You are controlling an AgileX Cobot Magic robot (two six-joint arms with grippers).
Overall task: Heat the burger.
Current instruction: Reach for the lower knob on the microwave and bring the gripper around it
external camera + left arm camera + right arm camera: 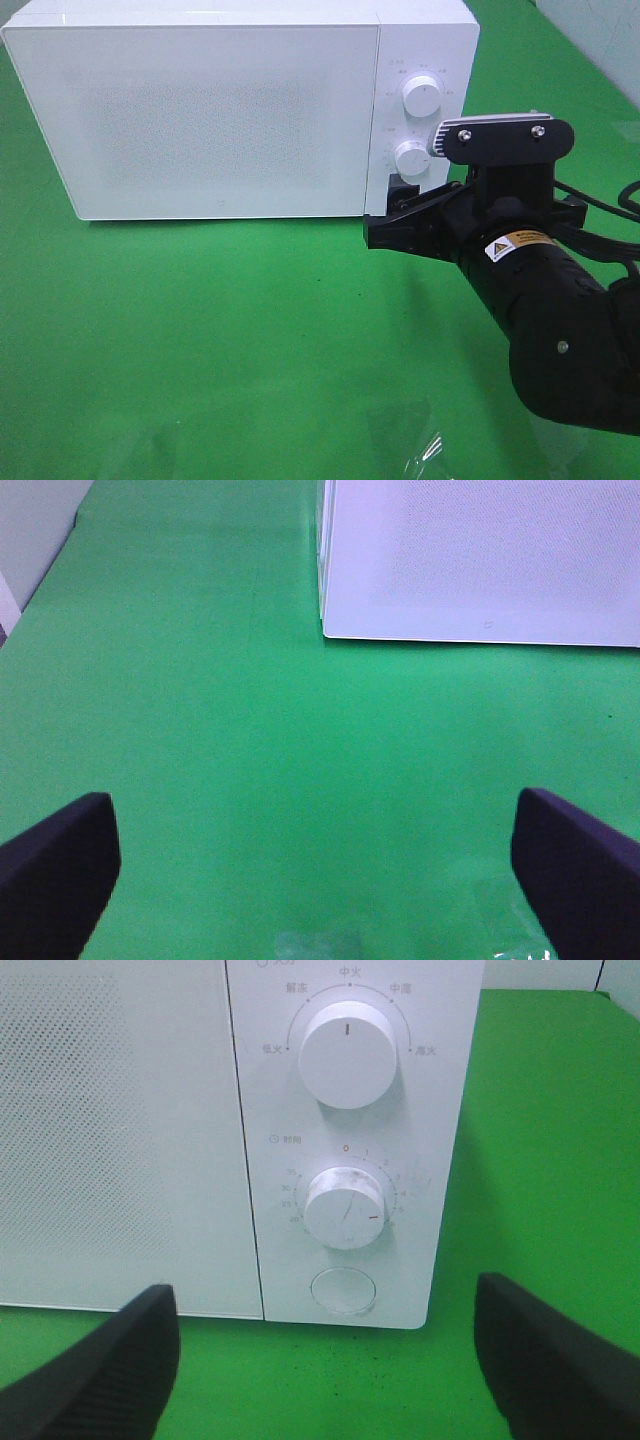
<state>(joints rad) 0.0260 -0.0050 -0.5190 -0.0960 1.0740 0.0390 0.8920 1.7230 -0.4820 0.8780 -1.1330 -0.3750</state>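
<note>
Nearest, the green bench (200, 330) runs bare across the front, with a faint glossy patch (425, 450) at its near edge that is too unclear to identify. The left claw (315, 840) hangs over this open stretch on the left. Its dark fingers (60, 870) stand wide apart, with nothing but green surface between them. From its own camera the near left corner of the microwave (200, 110) lies well ahead of it.

On the right, the black right arm (560, 330) reaches from the near right edge towards the far middle and carries a yellow warning label (518, 244) on its wrist. The right claw (390, 212) is spread apart and holds nothing. It sits close in front of the lower part of the microwave's control panel (440, 1110), and in the wrist view its fingers look clear of the panel.

Farther back, the white microwave stands on the bench with its door (200, 120) closed, and the speckled window shows nothing inside. On the panel at its right end, the upper knob (348, 1058) has its mark pointing straight up. Below it, the scuffed lower knob (346, 1210) has a red tick on its right side, and a round button (342, 1291) sits beneath that.

The burger shows in none of the views. Whether it lies behind the closed door cannot be told.
</note>
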